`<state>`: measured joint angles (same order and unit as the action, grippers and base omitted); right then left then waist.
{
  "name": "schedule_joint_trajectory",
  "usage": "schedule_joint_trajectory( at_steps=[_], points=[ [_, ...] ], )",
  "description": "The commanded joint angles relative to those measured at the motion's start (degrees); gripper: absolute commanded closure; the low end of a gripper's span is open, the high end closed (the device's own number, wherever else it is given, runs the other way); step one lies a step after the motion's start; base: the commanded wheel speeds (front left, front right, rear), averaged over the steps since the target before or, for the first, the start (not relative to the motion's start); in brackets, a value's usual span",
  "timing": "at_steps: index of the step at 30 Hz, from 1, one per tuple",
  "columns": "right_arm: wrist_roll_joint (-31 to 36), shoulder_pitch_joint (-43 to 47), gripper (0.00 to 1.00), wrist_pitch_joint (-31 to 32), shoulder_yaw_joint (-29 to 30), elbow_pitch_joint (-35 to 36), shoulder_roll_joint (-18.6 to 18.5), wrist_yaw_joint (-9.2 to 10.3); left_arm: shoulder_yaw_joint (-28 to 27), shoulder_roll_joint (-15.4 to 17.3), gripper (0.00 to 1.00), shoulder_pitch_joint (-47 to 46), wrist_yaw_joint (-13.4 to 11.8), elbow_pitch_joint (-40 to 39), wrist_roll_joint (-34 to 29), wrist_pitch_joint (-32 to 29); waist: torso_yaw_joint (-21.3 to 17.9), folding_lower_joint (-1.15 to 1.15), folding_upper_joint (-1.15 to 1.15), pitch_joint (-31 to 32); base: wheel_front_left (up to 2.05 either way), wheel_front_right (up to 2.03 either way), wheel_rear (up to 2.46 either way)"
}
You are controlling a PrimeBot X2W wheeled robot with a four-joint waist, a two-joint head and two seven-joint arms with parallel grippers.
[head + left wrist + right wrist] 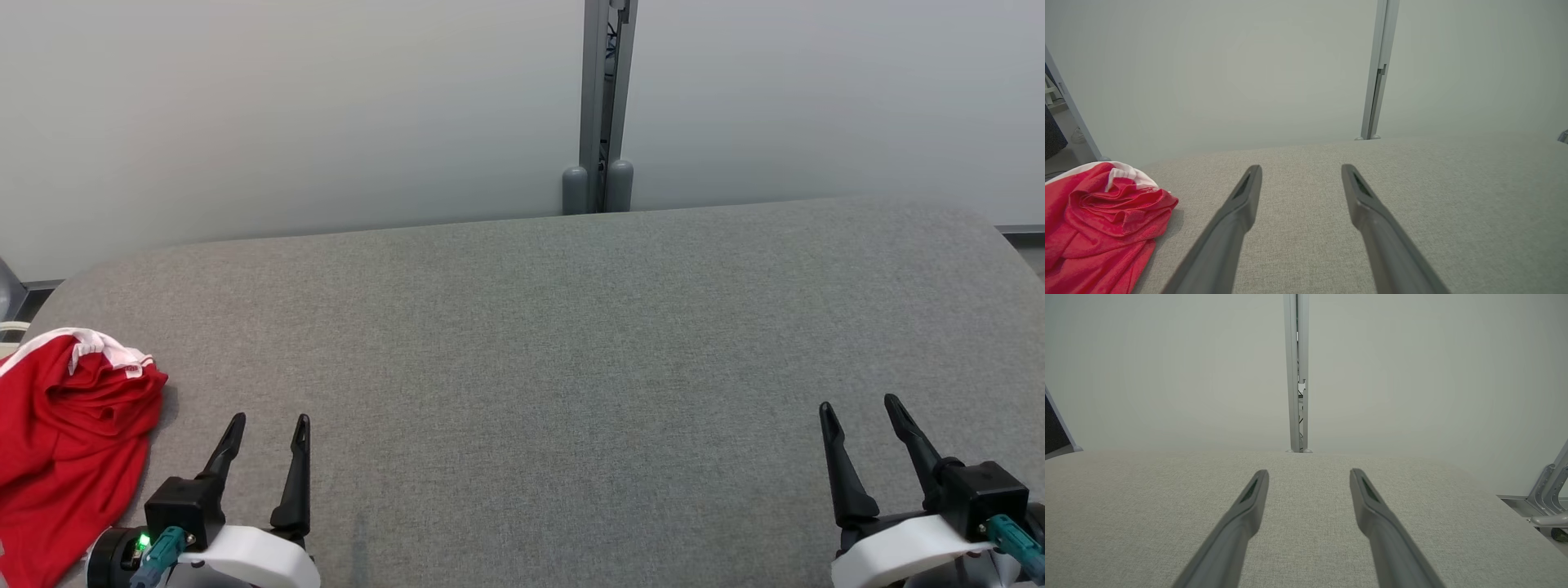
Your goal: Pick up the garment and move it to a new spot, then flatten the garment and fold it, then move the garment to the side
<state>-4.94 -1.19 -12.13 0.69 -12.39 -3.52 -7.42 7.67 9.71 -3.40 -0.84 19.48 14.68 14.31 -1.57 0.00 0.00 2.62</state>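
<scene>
1. Crumpled red garment (65, 441) with white trim lies bunched at the near left corner of the grey padded table (571, 351), just left of the left gripper (269, 420) and clear of its fingers.
2. Its left and lower parts are cut off by the head view's edge, so its full shape cannot be told.
3. Left gripper sits low over the table, fingers spread wide and empty, pointing toward the far edge.
4. Right gripper (857, 404) is well apart at the near right, fingers likewise wide and empty, leaning slightly left.
5. Behind the table's far edge, a grey post (604, 98) stands between pale wall panels.
</scene>
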Motion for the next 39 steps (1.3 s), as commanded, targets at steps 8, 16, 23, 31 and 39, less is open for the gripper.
schedule_joint_trajectory(
  at_steps=[8,16,23,31,39],
  points=[
    [-0.09,0.41,0.00,-0.57,0.39,-0.46,-0.12,-0.13,0.08,0.18,0.00,0.28,-0.46,0.08,0.92,0.00,0.26,0.00,0.00,-0.24,0.00,0.00,0.00],
    [-0.40,0.31,0.00,-0.23,0.56,0.07,-0.07,-0.13,0.32,0.08,0.00,-0.29,-0.73,0.08,1.48,0.06,2.16,0.00,0.00,-0.54,0.00,0.00,0.00],
    [-1.06,0.09,0.00,0.48,-0.64,2.04,0.04,-0.13,0.23,-0.02,0.00,-1.30,-1.03,-0.12,1.79,0.18,6.23,0.00,0.00,-0.99,0.00,0.00,0.00],
    [-2.02,0.40,0.00,1.58,-2.38,4.63,0.25,-0.13,-0.86,0.38,0.00,-1.90,-1.77,-0.63,2.56,0.40,14.56,0.00,0.00,-1.53,0.00,0.00,0.00],
    [-1.79,0.39,0.00,2.31,-3.45,5.46,0.40,-0.13,-2.17,1.14,0.00,-1.61,-2.56,-1.28,3.38,0.55,22.59,0.00,0.00,-2.17,0.00,0.00,0.00]
  ],
)
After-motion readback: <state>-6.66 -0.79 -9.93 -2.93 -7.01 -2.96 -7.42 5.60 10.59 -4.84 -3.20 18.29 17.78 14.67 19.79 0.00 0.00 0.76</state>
